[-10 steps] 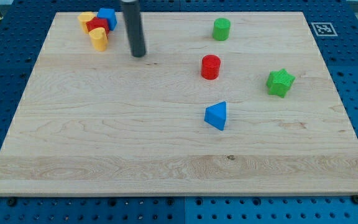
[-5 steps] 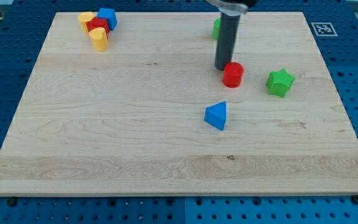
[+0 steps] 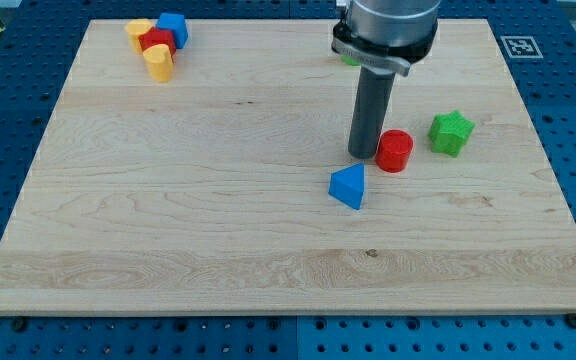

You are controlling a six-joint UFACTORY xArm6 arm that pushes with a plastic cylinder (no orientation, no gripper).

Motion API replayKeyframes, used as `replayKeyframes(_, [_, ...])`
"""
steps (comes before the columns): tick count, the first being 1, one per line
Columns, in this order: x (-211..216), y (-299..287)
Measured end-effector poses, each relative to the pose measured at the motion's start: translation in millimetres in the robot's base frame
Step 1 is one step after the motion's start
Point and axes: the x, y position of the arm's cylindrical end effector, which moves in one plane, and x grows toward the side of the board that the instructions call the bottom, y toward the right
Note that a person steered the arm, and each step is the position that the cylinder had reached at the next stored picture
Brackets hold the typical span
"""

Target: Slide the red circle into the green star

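The red circle (image 3: 395, 151) lies on the wooden board, right of centre. The green star (image 3: 451, 132) sits a short gap to its right and slightly higher in the view. My tip (image 3: 364, 154) rests on the board right against the red circle's left side. The rod rises from it to the arm's head at the view's top.
A blue triangle (image 3: 348, 186) lies just below-left of my tip. A green block (image 3: 347, 55) is mostly hidden behind the arm's head. At the top left, two yellow blocks (image 3: 158, 62), a red block (image 3: 156, 41) and a blue block (image 3: 173, 27) cluster together.
My tip swept from the top left across to the red circle and pushed it down and to the right, closer to the green star.
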Motion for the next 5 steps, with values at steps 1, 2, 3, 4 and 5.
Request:
replayKeyframes(1, [19.2, 13.3])
replayKeyframes(2, [20.3, 15.6])
replayKeyframes(3, [12.5, 15.6])
replayKeyframes(4, [-3.6, 15.6])
replayKeyframes(5, [-12.8, 18.0])
